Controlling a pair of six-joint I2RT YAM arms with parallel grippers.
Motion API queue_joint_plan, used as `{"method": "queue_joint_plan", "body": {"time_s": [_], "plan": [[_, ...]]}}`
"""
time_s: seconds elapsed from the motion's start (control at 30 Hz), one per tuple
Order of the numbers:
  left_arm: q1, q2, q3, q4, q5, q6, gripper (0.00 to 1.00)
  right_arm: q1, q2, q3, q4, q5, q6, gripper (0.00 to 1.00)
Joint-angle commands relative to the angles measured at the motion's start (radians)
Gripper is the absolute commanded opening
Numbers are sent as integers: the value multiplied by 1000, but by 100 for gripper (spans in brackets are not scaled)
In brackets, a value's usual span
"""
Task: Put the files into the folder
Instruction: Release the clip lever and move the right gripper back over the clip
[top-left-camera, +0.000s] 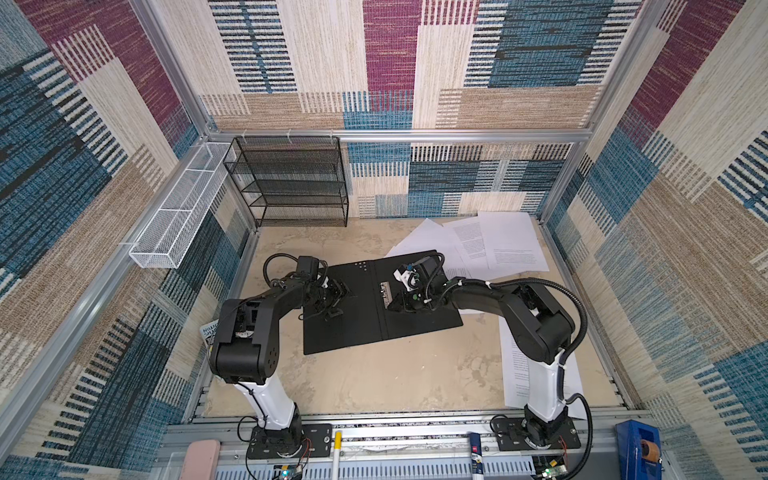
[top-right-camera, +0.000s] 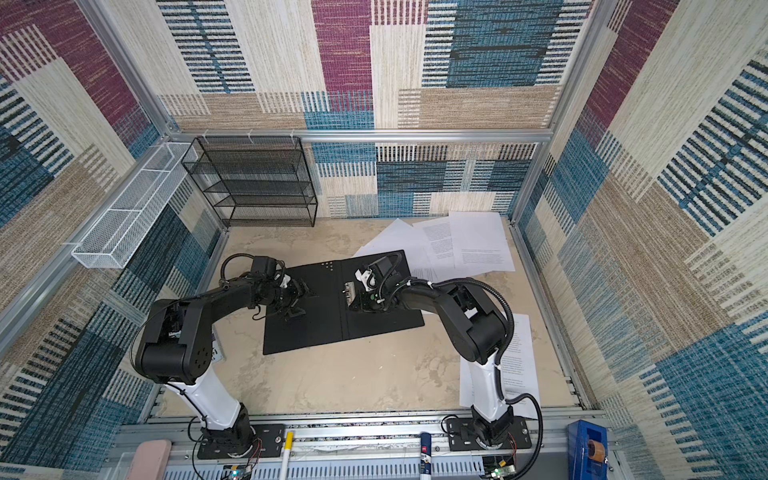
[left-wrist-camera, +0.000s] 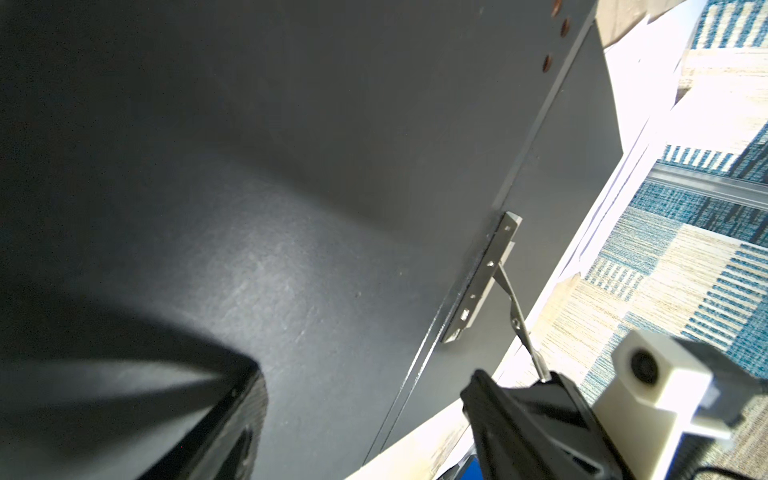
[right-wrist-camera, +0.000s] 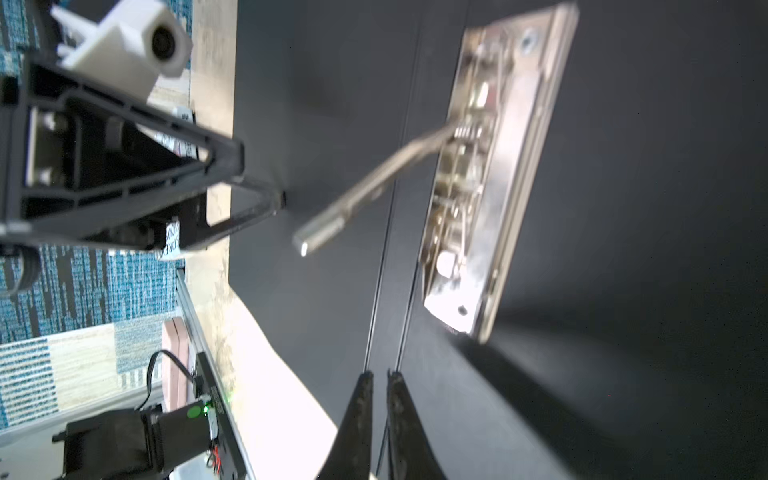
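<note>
**Folder open, clip lever up, papers waiting**

The folder (top-left-camera: 353, 328) lies open and flat in the middle of the table (top-left-camera: 374, 386), its matte black inside facing up and a thin crease running down the spine. Beside that crease sits the clip (right-wrist-camera: 490, 166), a long strip of shiny, silvery metal. Its thin bent lever (right-wrist-camera: 374, 183) stands raised, free of both my claws. My right claw (right-wrist-camera: 380, 376) hovers just beside the spine, its tips pressed nearly together with only a slit between them and nothing in it. My left claw (right-wrist-camera: 259, 178) is spread, one tip down at the left cover; whether it touches I cannot tell. The papers (top-left-camera: 511, 245) are thin white sheets, some printed and some blank. They fan out at the far right corner, partly under the folder's edge, and more lie by my right arm's base. I judge the opening step done, so next is fetching a sheet. Flat paper on a flat table offers no edge to pinch, so I expect to slide one or lift a corner first
</note>
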Motion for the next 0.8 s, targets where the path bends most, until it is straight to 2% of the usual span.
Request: {"method": "queue_joint_plan", "body": {"time_s": [0.0, 0.53, 0.63, 0.77], "plan": [[1, 10, -19, -74, -65, 11, 80, 2, 35, 45, 40, -22, 7, 13], [18, -19, -48, -81, -70, 17, 81, -52, 184, 248, 35, -80, 25, 13], [23, -26, -49, -88, -71, 20, 81, -57, 218, 304, 41, -105, 32, 19], [35, -44, -55, -96, -75, 25, 81, -59, 277, 392, 53, -136, 52, 33]]}}
